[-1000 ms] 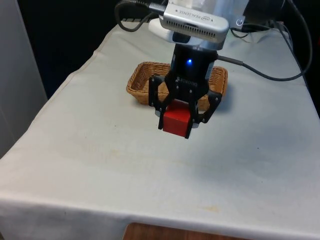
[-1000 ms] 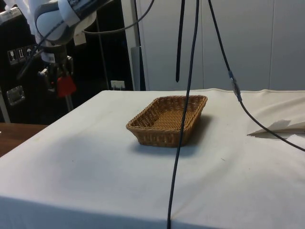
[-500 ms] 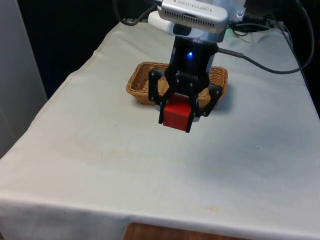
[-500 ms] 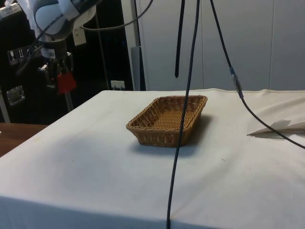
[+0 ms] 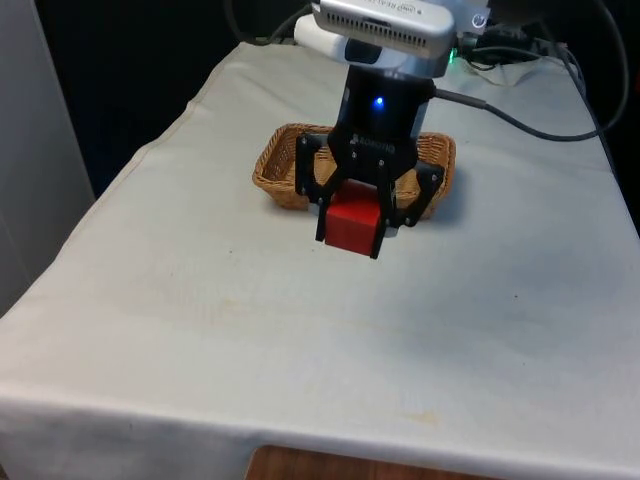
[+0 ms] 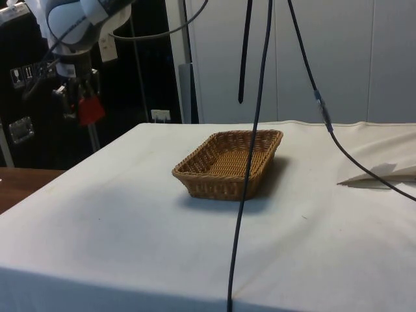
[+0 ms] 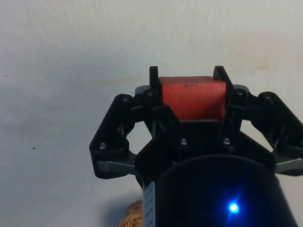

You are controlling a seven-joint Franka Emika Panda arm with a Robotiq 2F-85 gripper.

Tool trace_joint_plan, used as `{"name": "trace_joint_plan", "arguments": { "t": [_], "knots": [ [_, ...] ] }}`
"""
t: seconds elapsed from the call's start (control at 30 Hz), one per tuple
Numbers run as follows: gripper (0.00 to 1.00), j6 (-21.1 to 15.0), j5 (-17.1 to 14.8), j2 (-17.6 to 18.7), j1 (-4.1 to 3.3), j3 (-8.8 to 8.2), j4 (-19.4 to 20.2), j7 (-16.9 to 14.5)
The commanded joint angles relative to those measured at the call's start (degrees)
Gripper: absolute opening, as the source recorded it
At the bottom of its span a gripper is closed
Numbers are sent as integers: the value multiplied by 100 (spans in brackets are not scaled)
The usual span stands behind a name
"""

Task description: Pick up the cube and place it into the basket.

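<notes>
A white cloth [image 5: 180,320] covers the worktop and hangs over its edge. A brown wooden surface [image 6: 19,185] shows beside it. Pale cabinet doors [image 6: 364,58] stand behind, next to a dark cabinet [image 6: 26,130]. Black cables [image 6: 250,149] hang down in front.

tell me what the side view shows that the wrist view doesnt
Side view alone: the whole wicker basket, with nothing in it, and the cube well above the white cloth, off to one side of the basket. Wrist view alone: both fingers pressed against opposite faces of the cube. Both: the pincer holding the red cube.
</notes>
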State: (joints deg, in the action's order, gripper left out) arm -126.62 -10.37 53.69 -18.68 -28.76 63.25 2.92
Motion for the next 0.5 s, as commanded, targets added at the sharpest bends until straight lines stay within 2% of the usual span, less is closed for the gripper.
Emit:
{"name": "trace_joint_plan", "arguments": {
  "t": [0.0,0.03,0.27,0.3,0.33,0.47],
  "knots": [
    [3,23,11,-17,0,0,0,0],
    [3,-29,46,-252,-97,-29,315,-40],
    [3,229,126,-418,-103,-29,304,-63],
    [3,327,97,-218,-6,0,0,-34],
    [3,258,132,-435,-103,-29,298,-69],
    [3,338,143,-498,-109,-29,304,-57]
  ]
}}
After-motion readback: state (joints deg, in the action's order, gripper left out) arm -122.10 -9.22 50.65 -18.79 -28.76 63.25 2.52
